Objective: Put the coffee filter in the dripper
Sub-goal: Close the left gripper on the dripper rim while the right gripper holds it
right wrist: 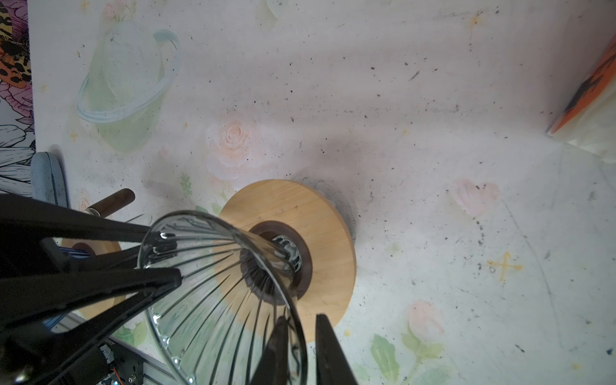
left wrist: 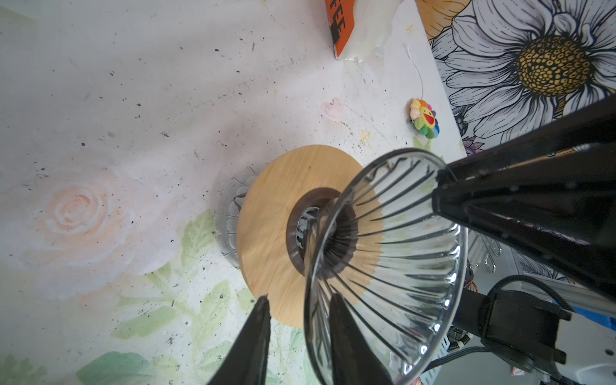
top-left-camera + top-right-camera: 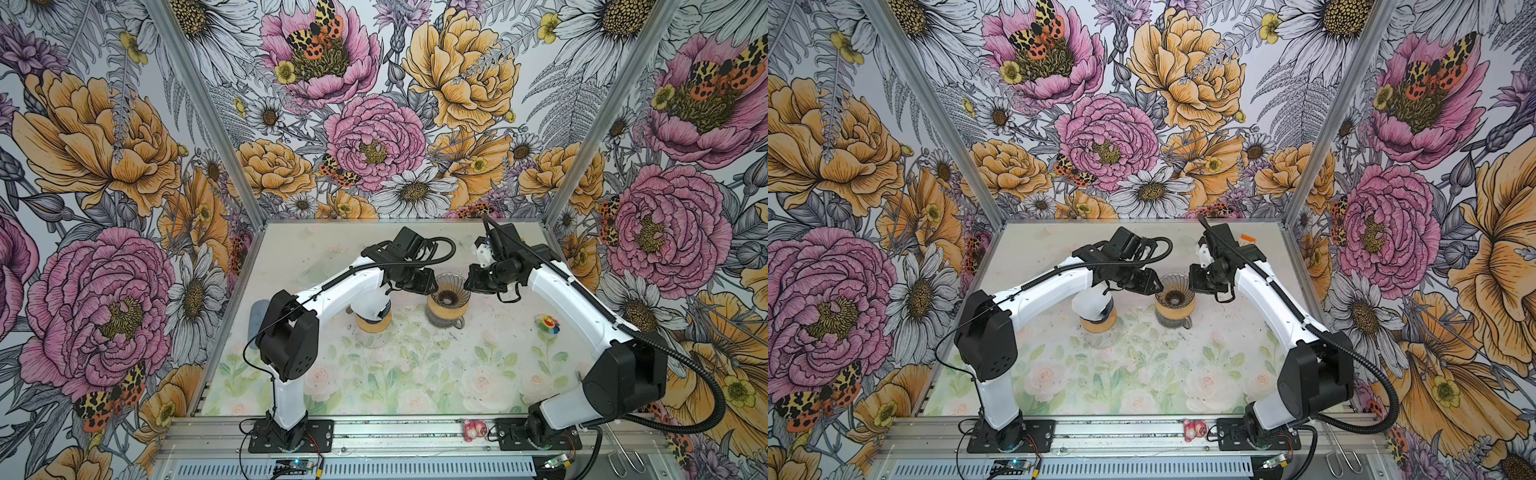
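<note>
Presently the glass dripper (image 2: 393, 253) is straddled at opposite rim sides: left tool (image 2: 299, 296) apart, right tool (image 1: 301, 316) nearly together, grip unclear. No filter is held; the orange filter pack (image 2: 340, 30) lies behind, nearer the right arm (image 3: 1262, 291).

1. In both top views the left arm (image 3: 345, 282) hides the top of a second wooden-ringed jar (image 3: 374, 323).
2. The orange packet (image 2: 340, 30) is cut off by the picture's edge in the left wrist view. In the right wrist view it is cut off and blurred as well.
3. The left gripper (image 2: 299, 296) has its fingers cut off at the picture's edge. One finger shows only through the dripper (image 2: 400, 250) glass.
4. The same holds for the right gripper (image 1: 300, 316). Whether its fingers touch the glass cannot be told.
5. A wooden ring (image 2: 273, 233) hides most of the glass jar (image 2: 226, 216) under the dripper.
6. A blue-grey thing (image 3: 257, 316) sits partly behind the left arm, and what it is cannot be told.
</note>
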Tool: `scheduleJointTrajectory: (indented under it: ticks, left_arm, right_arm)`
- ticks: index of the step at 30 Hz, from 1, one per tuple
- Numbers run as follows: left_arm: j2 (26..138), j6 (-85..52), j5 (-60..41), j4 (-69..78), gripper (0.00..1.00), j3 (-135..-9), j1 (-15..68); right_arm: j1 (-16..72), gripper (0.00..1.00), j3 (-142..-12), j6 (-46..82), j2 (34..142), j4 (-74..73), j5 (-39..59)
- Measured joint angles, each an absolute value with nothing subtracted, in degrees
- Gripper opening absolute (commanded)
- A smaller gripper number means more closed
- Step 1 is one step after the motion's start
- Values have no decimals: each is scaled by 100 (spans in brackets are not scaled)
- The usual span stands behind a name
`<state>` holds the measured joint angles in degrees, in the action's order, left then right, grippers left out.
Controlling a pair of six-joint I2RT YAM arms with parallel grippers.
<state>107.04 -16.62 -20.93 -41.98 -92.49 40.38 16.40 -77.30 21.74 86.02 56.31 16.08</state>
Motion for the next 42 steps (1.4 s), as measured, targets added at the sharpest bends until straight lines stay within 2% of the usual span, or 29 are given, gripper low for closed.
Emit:
scheduleJointTrajectory:
  ticks: [20,26,42]
  left_arm:
    - [10781,-1704,-2110,-4150,23,-9415,4038]
    - [10829,-1772,-2110,-4086,17,-9463,4025]
    - [10910,-1859,-2110,-4049,15,-9470,3962]
  right_arm:
    - [1551,16,-7686,2176,8718,5494,1629]
    - [1549,14,-7688,2176,8788,5430,1634]
    - [1540,11,-7677,2185,8816,5315,1804]
